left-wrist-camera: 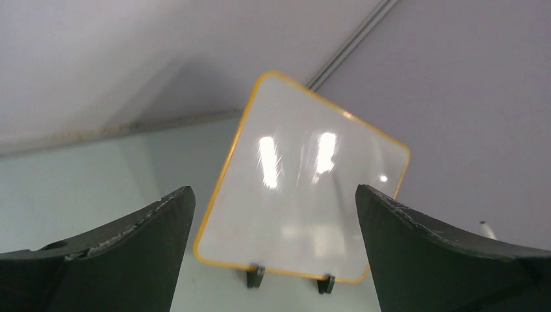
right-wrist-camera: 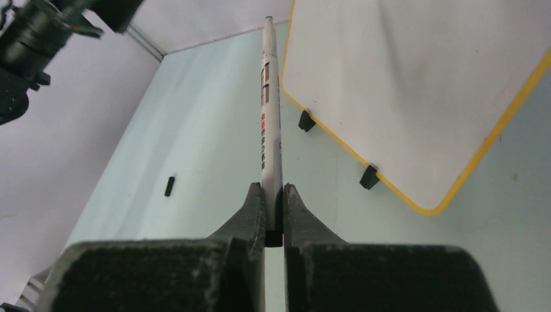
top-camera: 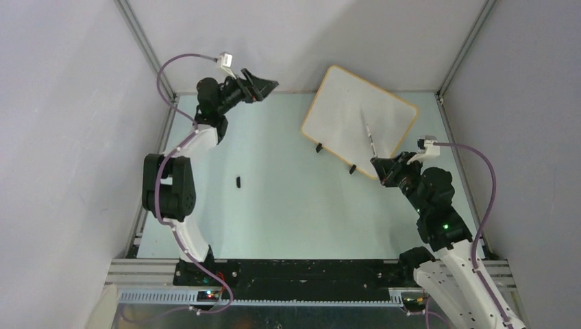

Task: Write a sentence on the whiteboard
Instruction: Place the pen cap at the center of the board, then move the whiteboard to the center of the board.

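The whiteboard [top-camera: 342,113] stands on two black feet [top-camera: 318,147] at the far right of the table, its orange-rimmed face tipped back and turned toward the arms. Seen from above it sits skewed, one corner pointing to the back wall and its footed edge running diagonally. In the left wrist view bright glare patches wash over the whiteboard [left-wrist-camera: 292,214], and its face reads as plain white. The right wrist view cuts off the board's [right-wrist-camera: 416,84] upper and right edges.

Just in front of the board's footed edge, the right gripper [top-camera: 381,164] is clamped tight on the tail of a white marker [top-camera: 368,137]. The marker's long axis runs straight away from the gripper [right-wrist-camera: 273,195] toward the back wall. From above the marker lies across the board's face, while from the wrist the marker [right-wrist-camera: 270,110] runs alongside the board's left rim. Whether its tip touches the surface cannot be told.

Well to the board's left, raised against the back wall, the left gripper [top-camera: 264,83] is spread wide and holds nothing. Its dark fingers [left-wrist-camera: 130,240] frame the board. A small black cap [top-camera: 238,181] lies on the table, well apart from the board on its left.
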Controlling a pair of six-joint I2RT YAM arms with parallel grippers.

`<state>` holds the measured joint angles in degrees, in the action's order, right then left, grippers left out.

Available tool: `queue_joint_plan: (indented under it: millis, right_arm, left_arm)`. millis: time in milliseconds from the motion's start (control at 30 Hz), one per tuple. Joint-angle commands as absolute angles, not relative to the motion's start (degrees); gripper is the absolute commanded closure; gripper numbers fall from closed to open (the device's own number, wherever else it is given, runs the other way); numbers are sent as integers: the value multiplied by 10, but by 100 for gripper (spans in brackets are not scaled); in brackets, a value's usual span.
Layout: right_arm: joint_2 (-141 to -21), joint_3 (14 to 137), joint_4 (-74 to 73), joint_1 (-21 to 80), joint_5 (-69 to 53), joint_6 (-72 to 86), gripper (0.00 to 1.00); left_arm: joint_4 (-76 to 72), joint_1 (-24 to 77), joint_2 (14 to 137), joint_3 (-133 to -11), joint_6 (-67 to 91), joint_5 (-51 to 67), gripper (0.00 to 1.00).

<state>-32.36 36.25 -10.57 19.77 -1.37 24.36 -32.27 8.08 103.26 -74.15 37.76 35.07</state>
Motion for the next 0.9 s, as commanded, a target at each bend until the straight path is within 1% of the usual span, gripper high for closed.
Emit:
queue_joint_plan:
  millis: [0, 33, 67, 100, 200, 267, 300, 333, 367, 433, 500, 633, 733, 867]
  right_arm:
    - [-339, 389, -99, 163, -80, 241, 100]
    - [-346, 390, -95, 159, -94, 243, 100]
    - [-349, 390, -90, 151, -99, 244, 100]
    - [-356, 390, -87, 147, -108, 246, 100]
    - [-368, 390, -72, 127, -126, 247, 100]
    - [-373, 393, -65, 117, -137, 249, 100]
    - [-374, 395, -63, 109, -141, 250, 100]
    - [-375, 398, -62, 105, -150, 251, 100]
    - [-375, 400, -61, 97, -155, 251, 100]
    - [-373, 403, -59, 88, -167, 251, 100]
    - [-368, 408, -59, 77, -178, 251, 100]
    - [-359, 411, -56, 63, -194, 246, 100]
    - [-358, 413, -56, 54, -201, 244, 100]
    - [-358, 414, -51, 49, -216, 251, 100]
  left_arm:
    - [-443, 38, 1104, -804, 511, 407, 1]
    - [-570, 19, 1169, -819, 568, 437, 0]
    - [-626, 14, 1202, -869, 688, 453, 0]
    - [-698, 11, 1261, -928, 768, 474, 1]
    - [-704, 22, 1316, -993, 783, 478, 1]
    - [-622, 36, 1332, -1033, 717, 494, 0]
    - [-525, 48, 1335, -1063, 645, 498, 1]
    - [-476, 60, 1335, -1075, 603, 499, 1]
    - [-394, 65, 1338, -1101, 532, 498, 1]
    - [-328, 78, 1354, -1139, 480, 493, 1]
    - [-295, 82, 1390, -1193, 474, 490, 1]
    - [-275, 93, 1460, -1280, 487, 491, 1]
    - [-182, 115, 1497, -1353, 429, 478, 1]
    - [-161, 136, 1527, -1383, 421, 471, 1]
